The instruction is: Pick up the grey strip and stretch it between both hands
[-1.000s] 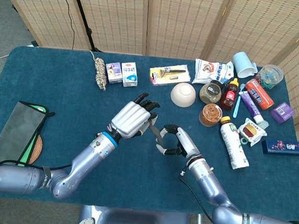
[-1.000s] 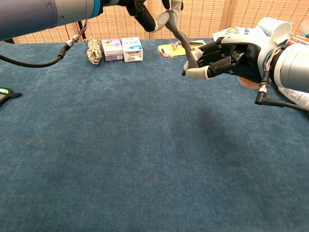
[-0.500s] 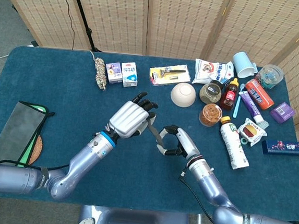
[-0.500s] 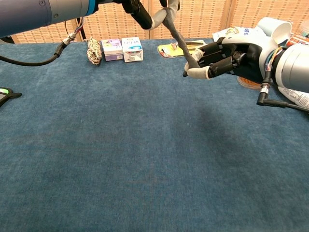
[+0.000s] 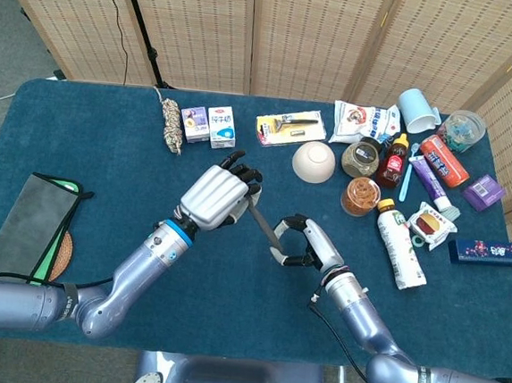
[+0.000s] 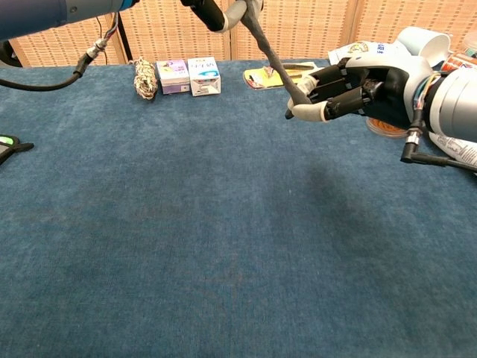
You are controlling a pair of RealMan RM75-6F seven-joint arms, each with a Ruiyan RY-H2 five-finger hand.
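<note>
The grey strip point(image 5: 261, 221) runs taut between my two hands above the middle of the blue table; in the chest view the grey strip point(image 6: 273, 58) slants down from upper left to right. My left hand point(image 5: 217, 194) grips its upper end, and the fingers and forearm of that left hand point(image 6: 218, 10) show along the top edge of the chest view. My right hand point(image 5: 299, 243) pinches the lower end between thumb and fingers; in the chest view the right hand point(image 6: 350, 91) is at the right, curled around the strip's end.
Two small cartons point(image 5: 208, 125), a rope bundle point(image 5: 170, 123), a razor pack point(image 5: 289, 126) and a white bowl point(image 5: 313, 161) lie behind the hands. Jars, bottles and packets point(image 5: 399, 191) crowd the right side. A dark folded cloth point(image 5: 32, 224) lies at the left edge.
My left hand has moved left and slightly back, drawing the strip from a slack curve into a straighter, longer line. The right hand has stayed nearly still.
</note>
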